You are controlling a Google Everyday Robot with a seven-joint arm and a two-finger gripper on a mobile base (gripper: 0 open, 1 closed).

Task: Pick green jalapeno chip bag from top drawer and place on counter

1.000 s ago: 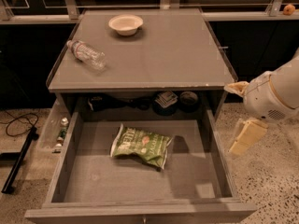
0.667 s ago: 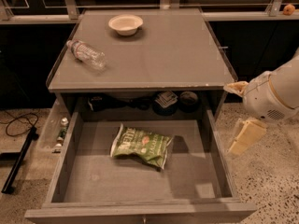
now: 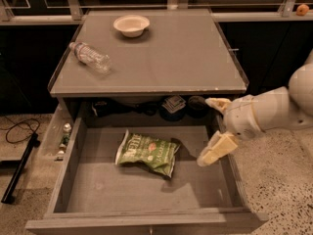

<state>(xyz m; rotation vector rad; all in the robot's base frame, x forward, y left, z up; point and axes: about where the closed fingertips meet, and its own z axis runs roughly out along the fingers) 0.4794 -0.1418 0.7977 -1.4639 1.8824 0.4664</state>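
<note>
Top drawer (image 3: 146, 192) is pulled fully out. The green jalapeno chip bag (image 3: 149, 153) lies flat on the drawer bottom, roughly mid-drawer and a bit left of centre, clear of all four walls, with its lettered side up. The gripper (image 3: 205, 131) sits over the drawer's right side near the right wall, level with the bag but well apart from it. Its two pale fingers are spread wide, one up near the counter's front edge and one lower, angled down into the drawer, with nothing between them. The white arm (image 3: 274, 109) comes in from the right, over the speckled floor (image 3: 283, 180). On the counter (image 3: 171, 58), a pale bowl (image 3: 131, 24) stands near the back and a clear plastic bottle (image 3: 90, 57) lies on its side toward the left edge. There are dark items in the cabinet opening behind the drawer (image 3: 173, 104), but I can't tell what they are. A black cable (image 3: 17, 131) lies on the floor to the left.
</note>
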